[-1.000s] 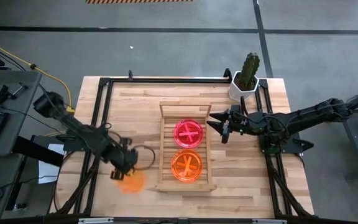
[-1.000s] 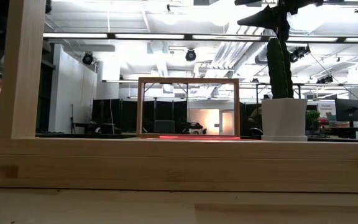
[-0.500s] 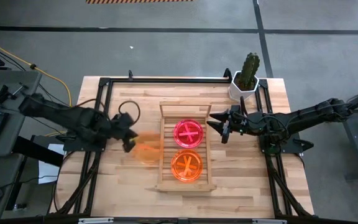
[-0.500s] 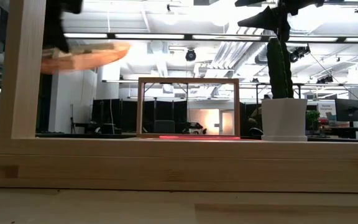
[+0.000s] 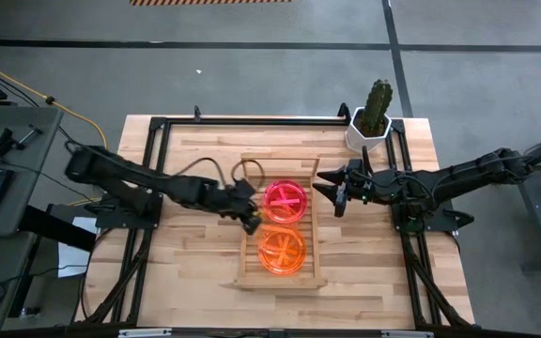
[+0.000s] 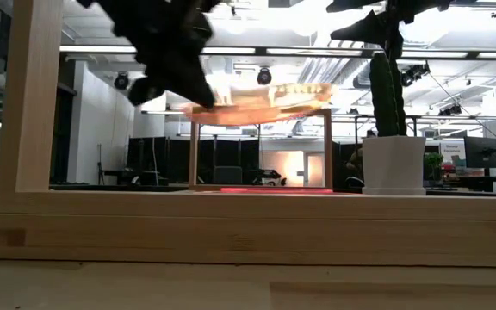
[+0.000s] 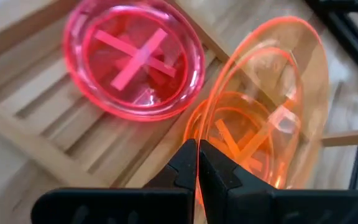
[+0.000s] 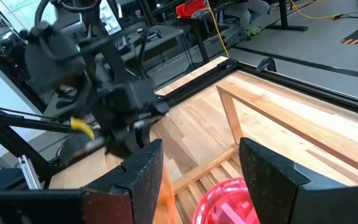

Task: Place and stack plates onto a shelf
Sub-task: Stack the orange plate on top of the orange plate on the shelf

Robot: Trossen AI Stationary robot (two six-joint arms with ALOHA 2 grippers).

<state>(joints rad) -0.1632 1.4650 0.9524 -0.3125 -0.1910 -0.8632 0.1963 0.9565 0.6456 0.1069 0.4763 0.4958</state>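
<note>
My left gripper (image 5: 248, 219) is shut on an orange plate (image 7: 272, 93) and carries it above the shelf (image 5: 252, 269), a light-wood slatted rack with a raised rail at its far end. The carried plate hovers over a second orange plate (image 7: 238, 140) lying flat on the slats at the shelf's near half. A pink plate (image 5: 285, 200) lies flat on the far half. The low view shows the carried plate (image 6: 261, 99) in the air. My right gripper (image 5: 332, 193) waits open just right of the shelf, touching nothing. My left gripper pinches the carried orange plate by its rim (image 7: 205, 134) between the two shut fingers (image 7: 219, 177). It reaches in from the table's left. The plate is lifted clear and sticks out roughly level beyond the fingers, over the shelf.
A potted cactus (image 5: 371, 116) in a white pot stands at the far right corner, behind my right arm. Black frame rails (image 5: 148, 188) run along the table's left, far and right sides. Bare wood lies left of the shelf (image 5: 195, 263).
My left gripper has risen from the near left part of the table, holding the orange plate, and swung right toward the shelf. The plate, which was already in the air, is now higher and hangs over the orange plate on the shelf.
</note>
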